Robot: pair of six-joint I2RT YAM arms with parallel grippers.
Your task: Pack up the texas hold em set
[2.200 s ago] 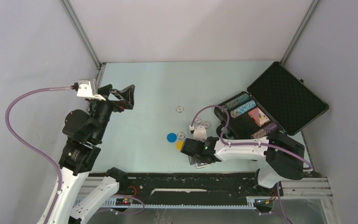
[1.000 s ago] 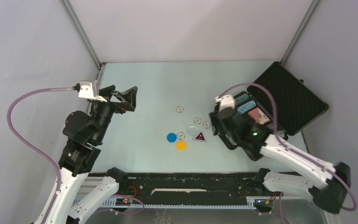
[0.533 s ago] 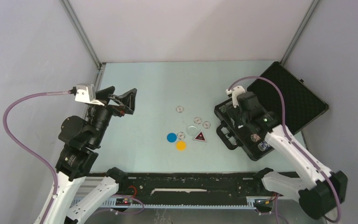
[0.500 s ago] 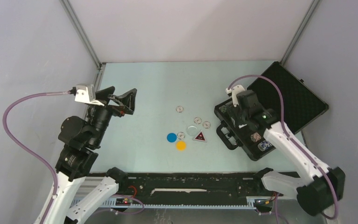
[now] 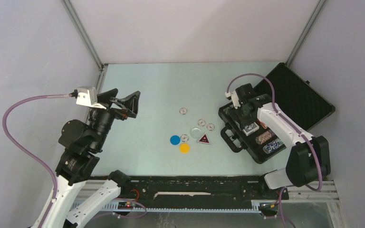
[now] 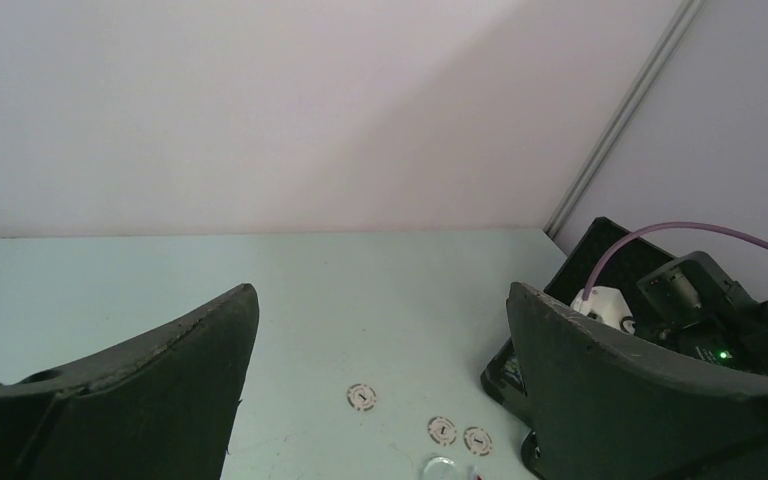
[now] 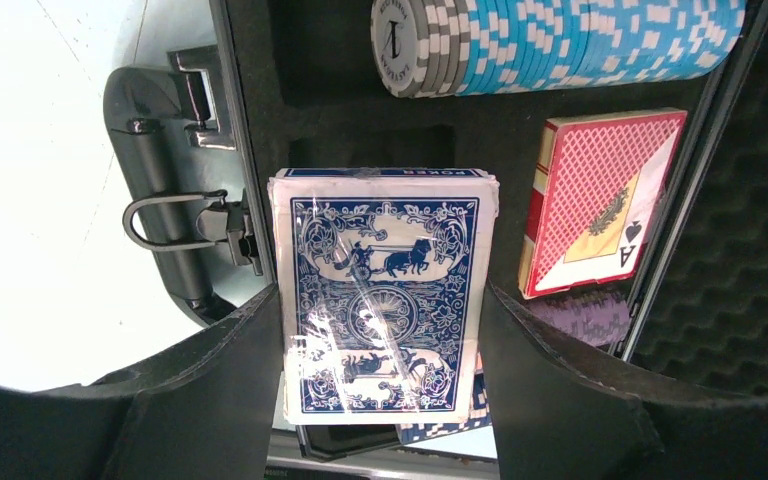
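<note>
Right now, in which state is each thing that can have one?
Black rectangular hard case: open, lid laid back.
Blue-backed card deck: gripped by the right pincer, above the case.
Left pincer: open, empty.
Red-backed card deck: lying in the case's foam.
Red triangular marker: loose on the table, outside the case.

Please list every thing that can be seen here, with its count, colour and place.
case: one, black, open, right side of table
chip rows: several, blue, grey, purple, inside case
red-backed deck: one, inside case
blue-backed deck: one, held over case
small chips: four, whitish, table centre
discs: three, blue, yellow, clear, table centre
triangular marker: one, red, beside discs
left gripper: black, open, raised at left
right gripper: black, shut on blue-backed deck
</note>
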